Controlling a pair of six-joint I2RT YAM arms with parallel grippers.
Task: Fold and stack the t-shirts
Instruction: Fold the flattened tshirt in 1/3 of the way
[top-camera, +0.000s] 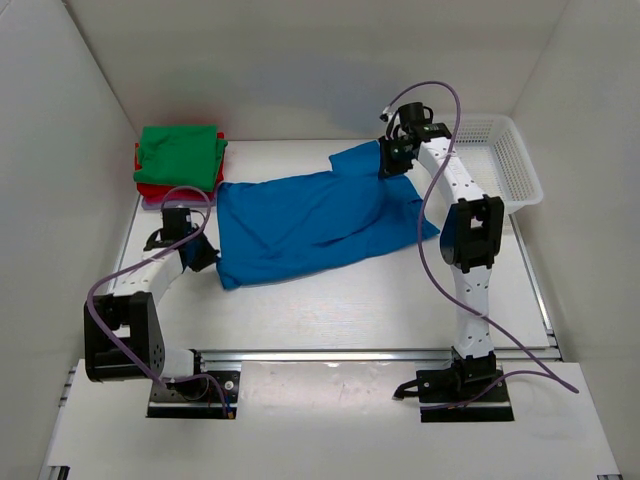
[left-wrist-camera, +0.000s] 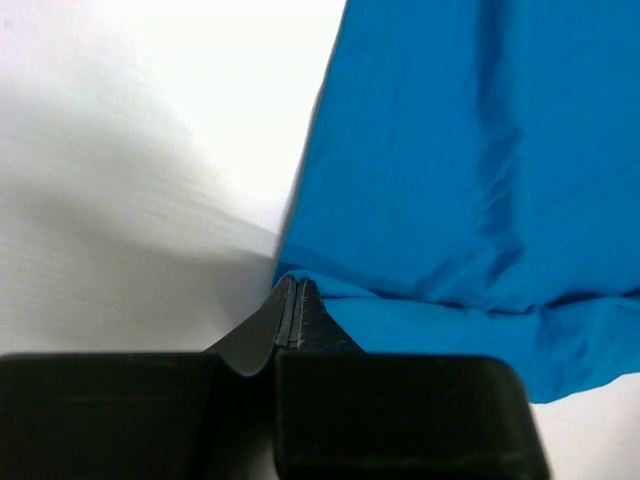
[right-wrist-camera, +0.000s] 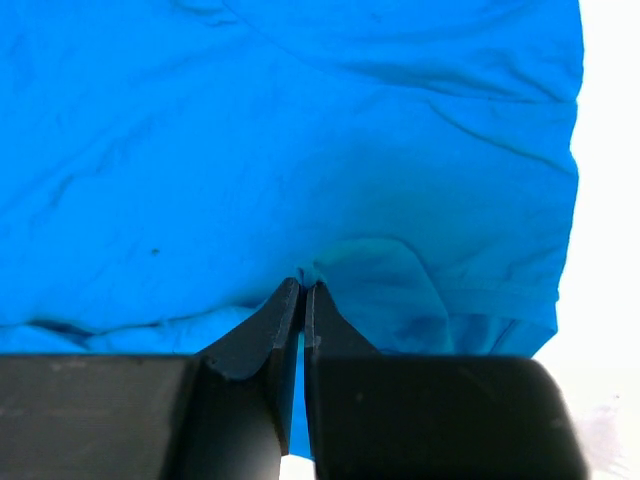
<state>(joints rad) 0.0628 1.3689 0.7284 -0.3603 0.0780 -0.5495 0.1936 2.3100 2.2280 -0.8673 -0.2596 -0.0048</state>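
Cloth takes up much of both wrist views, so only the top camera gives me the whole layout. There the blue t-shirt (top-camera: 310, 225) lies spread over the middle of the table (top-camera: 330, 310), somewhat wrinkled, with one sleeve pointing to the upper right. In the upper left of that frame I see a stack of folded shirts, the green t-shirt (top-camera: 180, 155) on top and the red t-shirt (top-camera: 148, 188) under it. A paler layer at the bottom is too thin for me to name. The white mesh basket (top-camera: 505, 165) stands at the upper right, apart from the blue cloth.

From the top I cannot judge the jaws, but the wrist cameras show them. The left gripper (left-wrist-camera: 297, 292) sits at the lower left corner of the shirt. Its jaws are pressed together on the edge of the blue cloth, where the hem turns over. The right gripper (right-wrist-camera: 303, 295), at the sleeve side in the upper right, is clenched as well, pinching a small raised fold of the blue t-shirt between its tips. In both wrist views the white table shows beside the cloth.
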